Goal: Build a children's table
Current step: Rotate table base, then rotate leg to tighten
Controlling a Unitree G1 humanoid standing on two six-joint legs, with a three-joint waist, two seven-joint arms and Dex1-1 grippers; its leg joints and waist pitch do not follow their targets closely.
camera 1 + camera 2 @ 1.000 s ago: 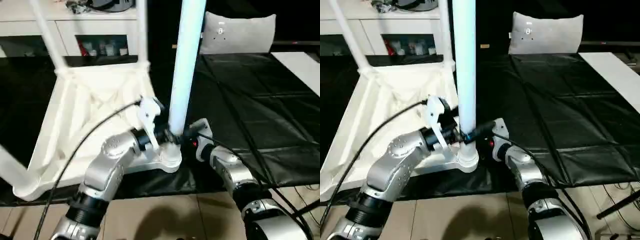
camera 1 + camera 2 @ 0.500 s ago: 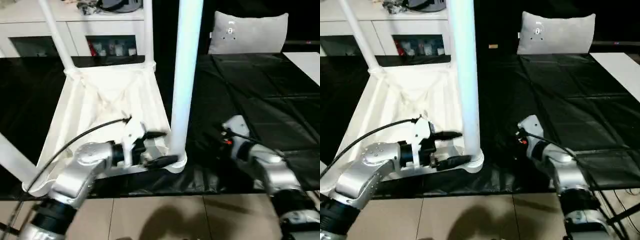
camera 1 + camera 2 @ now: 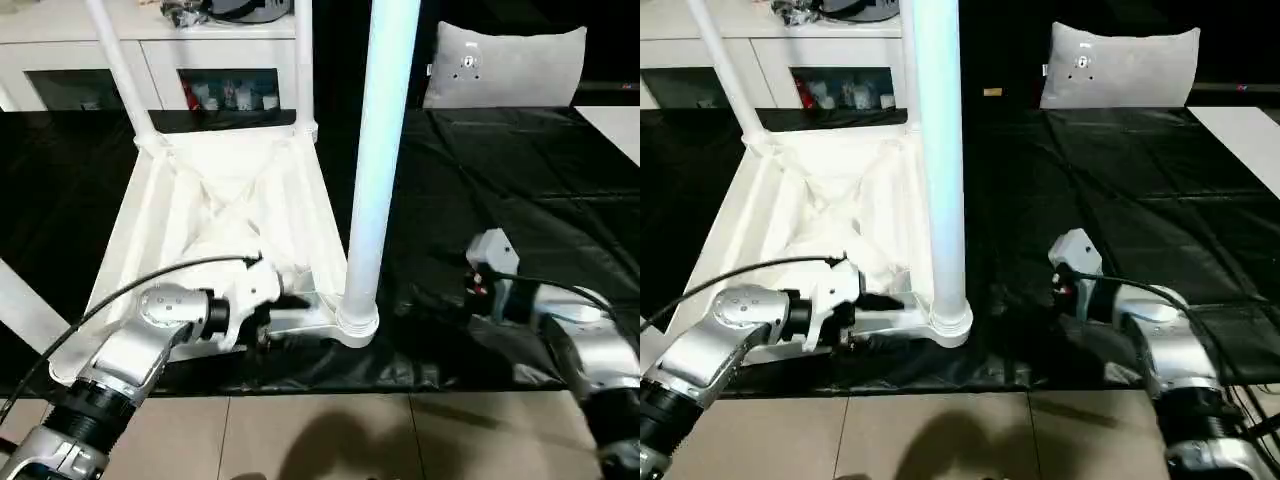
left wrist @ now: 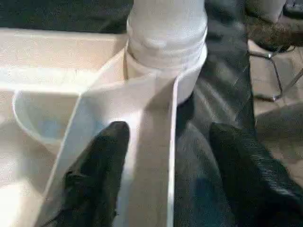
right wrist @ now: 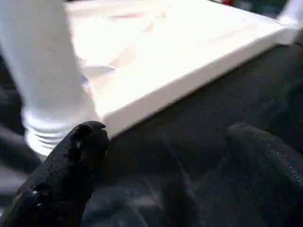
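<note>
We've got the children's table (image 3: 225,215) lying upside down on the black cover (image 3: 500,190), ribbed underside facing up, and the nearest leg (image 3: 378,160) standing tall in the corner socket (image 3: 357,325) closest to us. Two more legs (image 3: 122,70) rise from the sockets on the cabinet (image 3: 150,60) side of that socket, and another pokes out at the near left corner (image 3: 20,305).

Our left gripper (image 4: 163,175) sits low at the table's near edge, just left of the socket. Its black fingers (image 4: 97,175) straddle the white rim (image 4: 156,156), one inside, one outside, with a gap on each side; whether it's pinching anything, we cannot tell. Our right gripper (image 5: 163,175) hangs well apart on the other side of the socket, over the black cover, jaws spread wide and holding nothing.

In our judgement the step in hand is checking that this leg is properly seated. In the left wrist view, thread rings (image 4: 165,45) are visible just above the socket's collar, so it may not be fully home. To do this well, we'd brace the rim close to the socket with the left, bring the right square onto the leg low down, and twist along the leg's axis without levering it sideways, or the whole top could skate on that slick cover.
</note>
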